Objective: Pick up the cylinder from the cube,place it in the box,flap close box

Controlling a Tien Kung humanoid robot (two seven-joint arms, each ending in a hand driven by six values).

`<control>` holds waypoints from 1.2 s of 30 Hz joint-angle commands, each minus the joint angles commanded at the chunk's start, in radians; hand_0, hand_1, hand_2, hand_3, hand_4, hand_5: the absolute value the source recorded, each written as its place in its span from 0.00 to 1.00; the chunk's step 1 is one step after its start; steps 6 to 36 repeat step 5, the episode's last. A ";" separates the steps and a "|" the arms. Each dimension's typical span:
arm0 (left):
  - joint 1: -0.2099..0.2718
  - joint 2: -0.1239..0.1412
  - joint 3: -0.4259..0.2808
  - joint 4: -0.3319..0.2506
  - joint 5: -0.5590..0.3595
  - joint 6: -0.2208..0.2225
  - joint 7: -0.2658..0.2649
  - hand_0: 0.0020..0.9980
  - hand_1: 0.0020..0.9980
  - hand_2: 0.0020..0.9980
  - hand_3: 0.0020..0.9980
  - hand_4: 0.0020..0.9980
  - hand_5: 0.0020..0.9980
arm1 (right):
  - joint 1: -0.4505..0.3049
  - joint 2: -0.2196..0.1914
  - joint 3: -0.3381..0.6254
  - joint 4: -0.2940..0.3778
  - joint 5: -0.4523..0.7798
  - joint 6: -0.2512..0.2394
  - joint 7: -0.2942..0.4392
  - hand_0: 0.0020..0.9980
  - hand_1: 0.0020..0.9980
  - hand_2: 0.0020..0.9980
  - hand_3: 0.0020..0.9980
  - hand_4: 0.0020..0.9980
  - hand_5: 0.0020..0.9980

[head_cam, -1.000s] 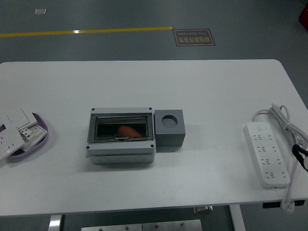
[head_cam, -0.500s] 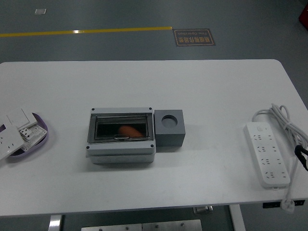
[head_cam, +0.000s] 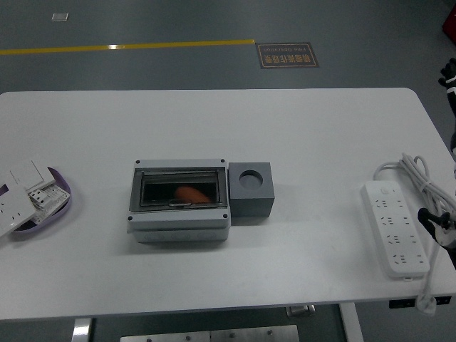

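Surface (head_cam: pixel 214 121): white, wide, mostly bare; task items sit at centre.

Box (head_cam: pixel 179 201): grey, long axis left-right, square to the near edge. The dark see-through flap looks down over the opening, so closing reads as done or nearly so. If it isn't latched, push flat along the flap's near lip, evenly across its width, straight down. Don't shove the box sideways into the cube.

Cube (head_cam: pixel 251 188): grey block touching the box's right end. The round hole in its top is empty.

Cylinder (head_cam: pixel 189 194): orange shape inside the box, seen through the flap. It lies on its side, long axis roughly left-right, right end tipped slightly toward the near edge. Outline is blurred through the flap, so I can't tell more.

Power strip (head_cam: pixel 395 226): white, far right, long axis near-far, cord looped beside it. Well clear of the work.

Right hand (head_cam: pixel 436 221): only a black sliver at the right edge, near the table's far corner. Can't tell if it's released or clenched. Left hand not visible.
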 joint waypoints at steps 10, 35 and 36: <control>0.003 -0.001 0.004 0.001 -0.006 0.000 0.000 0.60 0.62 0.61 0.63 0.67 0.24 | 0.004 -0.001 -0.011 -0.001 -0.004 0.000 -0.002 0.71 0.65 0.69 0.80 0.82 0.31; 0.003 -0.001 0.004 0.001 -0.006 0.000 0.000 0.60 0.62 0.61 0.63 0.67 0.24 | 0.004 -0.001 -0.011 -0.001 -0.004 0.000 -0.002 0.71 0.65 0.69 0.80 0.82 0.31; 0.003 -0.001 0.004 0.001 -0.006 0.000 0.000 0.60 0.62 0.61 0.63 0.67 0.24 | 0.004 -0.001 -0.011 -0.001 -0.004 0.000 -0.002 0.71 0.65 0.69 0.80 0.82 0.31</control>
